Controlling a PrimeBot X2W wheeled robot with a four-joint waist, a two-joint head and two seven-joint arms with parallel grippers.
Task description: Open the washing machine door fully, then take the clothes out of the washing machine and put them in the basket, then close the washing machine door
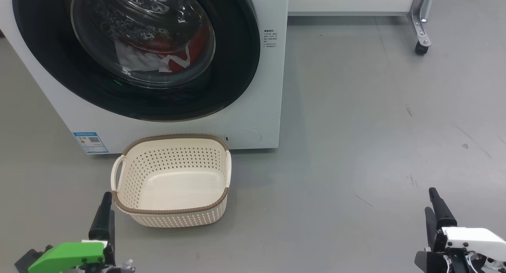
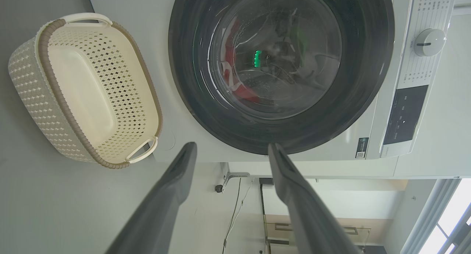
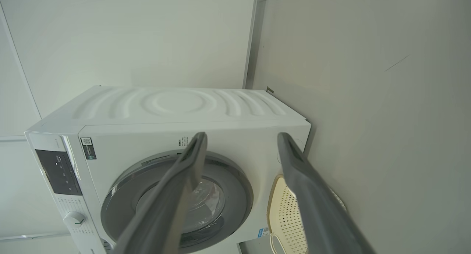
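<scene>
The washing machine [image 1: 265, 107] stands on the grey floor [image 1: 355, 146]; its door [image 1: 237, 67], with the wide black rim, lies closed flat against the white front. Through the round glass of the door the clothes [image 1: 174, 61] can be seen inside the drum, red cloth with white parts, lying low in it. The basket [image 1: 170, 138] stands on the floor just in front of the machine, below the door and a little toward its right side; its back rim is very close to the machine's foot, but I cannot tell if they touch. A small blue label [image 1: 91, 142] is at the lower left corner of the front.

The left gripper [image 2: 232, 147] hangs low near the front left corner of the basket; its two dark fingers are spread wide and hold nothing. The right gripper [image 3: 243, 136] is well apart from the basket, over bare floor on the right; its fingers are also spread wide, with nothing between them. Both point toward the machine.
</scene>
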